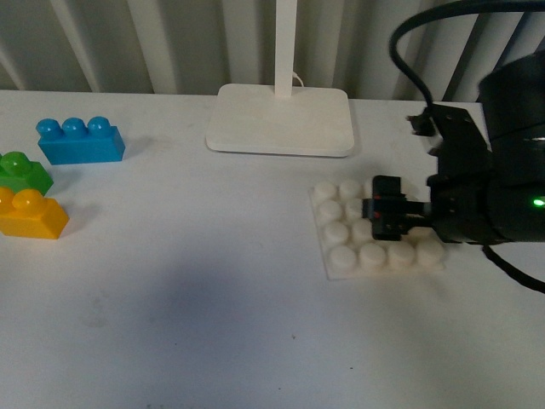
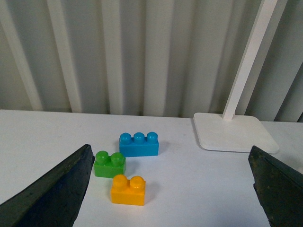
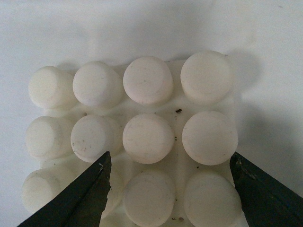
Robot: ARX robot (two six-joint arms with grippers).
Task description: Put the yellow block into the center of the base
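The white counter [image 1: 187, 324] carries everything. At the back stands a white lamp stand [image 1: 281, 119] w/ its pole.

On the right side is the black right arm. The right gripper [image 1: 383, 211] hangs over the base [image 1: 345, 256], fingers partly closed; in the right wrist view only the white studs show between the two fingers. I cannot tell if it touches the plate.

The left gripper [image 2: 169, 149] does not show in the front view. In the left wrist view it is wide open and empty, looking at the three bricks from some way off.

The bricks are at the far left edge of the counter, well apart from the base. The blue brick [image 1: 80, 141] lies furthest back, the green brick [image 1: 24, 173] in front of it, and the yellow block [image 1: 32, 215] nearest to the robot, just beside the green one.

The yellow block stands upright, both studs up, its long axis approx. left to right. It is on the left arm's side, so I think the left arm is nearer. The long axis runs across the left gripper's opening, so probably the fingers would close on the short ends unless the wrist turns first.
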